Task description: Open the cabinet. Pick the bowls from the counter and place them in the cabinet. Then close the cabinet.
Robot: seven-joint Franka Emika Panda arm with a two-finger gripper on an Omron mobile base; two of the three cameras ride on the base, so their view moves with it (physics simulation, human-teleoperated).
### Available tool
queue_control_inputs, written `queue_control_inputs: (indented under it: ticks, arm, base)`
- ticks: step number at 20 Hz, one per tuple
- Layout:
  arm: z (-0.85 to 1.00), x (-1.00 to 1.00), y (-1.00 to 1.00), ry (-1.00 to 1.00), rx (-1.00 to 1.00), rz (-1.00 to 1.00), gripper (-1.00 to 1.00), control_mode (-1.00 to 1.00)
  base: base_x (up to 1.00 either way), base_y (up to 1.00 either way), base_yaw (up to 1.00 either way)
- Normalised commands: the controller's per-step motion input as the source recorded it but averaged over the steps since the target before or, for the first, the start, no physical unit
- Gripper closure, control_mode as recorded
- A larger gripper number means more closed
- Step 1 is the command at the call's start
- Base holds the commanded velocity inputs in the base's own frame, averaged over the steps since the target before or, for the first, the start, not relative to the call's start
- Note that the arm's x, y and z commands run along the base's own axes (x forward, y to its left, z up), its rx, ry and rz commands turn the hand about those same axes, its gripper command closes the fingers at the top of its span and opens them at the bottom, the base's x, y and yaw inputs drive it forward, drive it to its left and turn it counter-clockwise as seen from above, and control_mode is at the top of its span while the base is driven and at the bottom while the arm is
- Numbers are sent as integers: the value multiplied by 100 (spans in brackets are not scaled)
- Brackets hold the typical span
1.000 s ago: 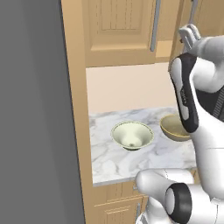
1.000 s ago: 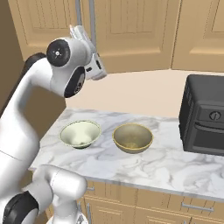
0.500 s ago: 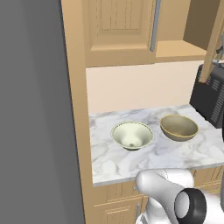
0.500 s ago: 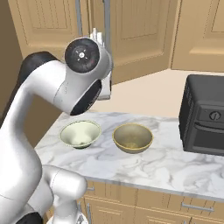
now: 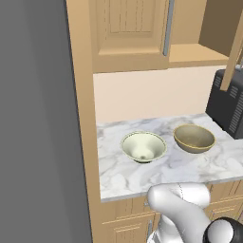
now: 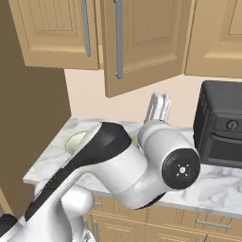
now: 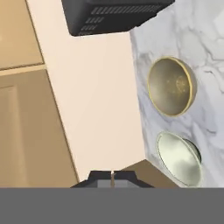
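Arm was folded low in front of the table (image 5: pixel 142 178). In the right base view the big white link ran up from lower L to a round dark-faced joint (image 6: pixel 180 168), then the wrist turned back up. The hand (image 6: pixel 159 108) pointed forward at the back wall, just under the bottom edge of the open door (image 6: pixel 142 52) and apart from its grey bar handle (image 6: pixel 118 40). In the left base view a white link (image 5: pixel 182 204) sat low at the table's front edge. The fingers (image 7: pixel 101 178) were pressed tight together, tips meeting, nothing between them. The cabinet (image 5: pixel 128 42) hung over the table w/ its L door shut and its R door swung out, and the wooden shelf (image 5: pixel 194 53) showed inside. Both bowls sat upright on the marble, side by side w/ a small gap. The cream bowl (image 5: pixel 143 146) was on the L and the tan bowl (image 5: pixel 194 138) on the R, neither touched by the arm. The hand view was rolled, so the table ran down its R side, w/ the tan bowl above the cream one and the pale back wall (image 7: pixel 96 109) beside them. The black oven (image 5: pixel 228 102) stood on the table just R of the tan bowl, near but not touching. The grey panel (image 5: pixel 33 118) closed off the L side.
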Motion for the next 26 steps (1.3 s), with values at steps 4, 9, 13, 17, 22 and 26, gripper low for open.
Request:
queue_control_inputs:
  ticks: [4, 9, 13, 17, 22, 26]
  arm:
    - [-13, -100, 36, -39, 8, -2, -100, -100]
    - [66, -92, 92, -30, -3, -13, -100, -100]
    - [49, -54, 100, -18, -14, -23, -100, -100]
    - [23, -10, 100, -4, -21, -29, -100, -100]
    - [1, 68, 90, 15, -23, -26, -100, -100]
    - [3, 90, 42, 19, -17, -14, -100, -100]
  base:
    - [0, 0, 0]
    - [0, 0, 0]
    - [0, 0, 0]
    - [0, 0, 0]
    - [0, 0, 0]
    - [0, 0, 0]
